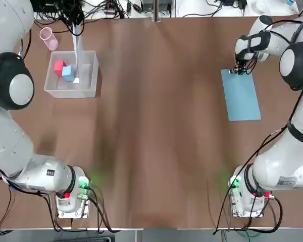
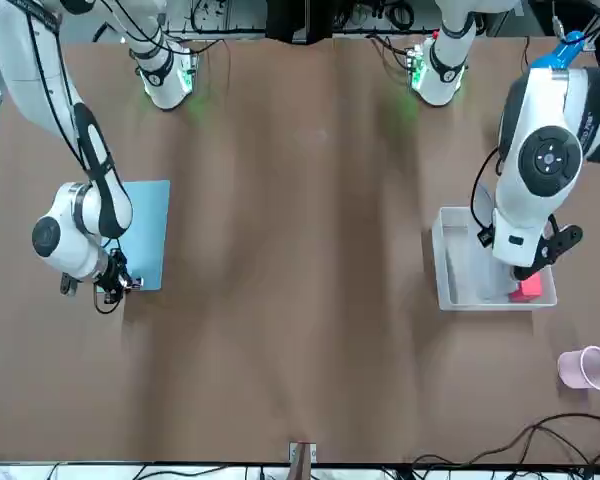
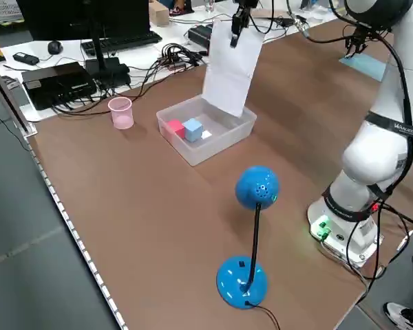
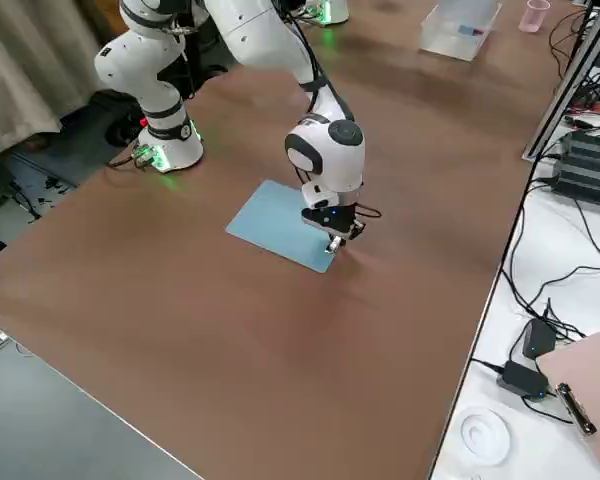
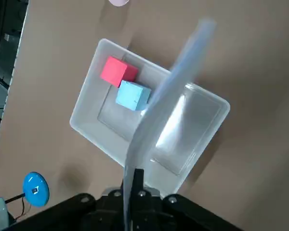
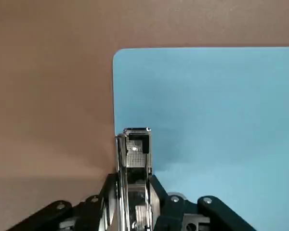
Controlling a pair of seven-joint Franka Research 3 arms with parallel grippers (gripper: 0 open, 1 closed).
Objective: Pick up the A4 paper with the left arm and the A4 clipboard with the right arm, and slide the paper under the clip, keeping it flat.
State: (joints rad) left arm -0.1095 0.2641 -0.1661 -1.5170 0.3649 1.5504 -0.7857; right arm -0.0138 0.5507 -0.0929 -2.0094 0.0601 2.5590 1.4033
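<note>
The A4 paper [image 3: 230, 69] hangs nearly upright from my left gripper [image 3: 236, 31], which is shut on its top edge, high above the clear bin. It shows edge-on in the top view [image 1: 76, 55] and curved in the left wrist view [image 5: 164, 110]. The light-blue A4 clipboard [image 1: 241, 96] lies flat on the table at the right side. My right gripper [image 1: 238, 70] stands low at its far short edge. In the right wrist view its fingers [image 6: 119, 154] pinch the silver clip [image 6: 135, 139] at the board's edge [image 6: 207, 106].
A clear plastic bin [image 1: 88, 91] at the far left holds a red block [image 1: 59, 66] and a blue block [image 1: 68, 73]. A pink cup [image 1: 48, 38] stands behind it. A blue stand with a round head [image 3: 256, 189] sits near the left arm's base. Cables lie beyond the far edge.
</note>
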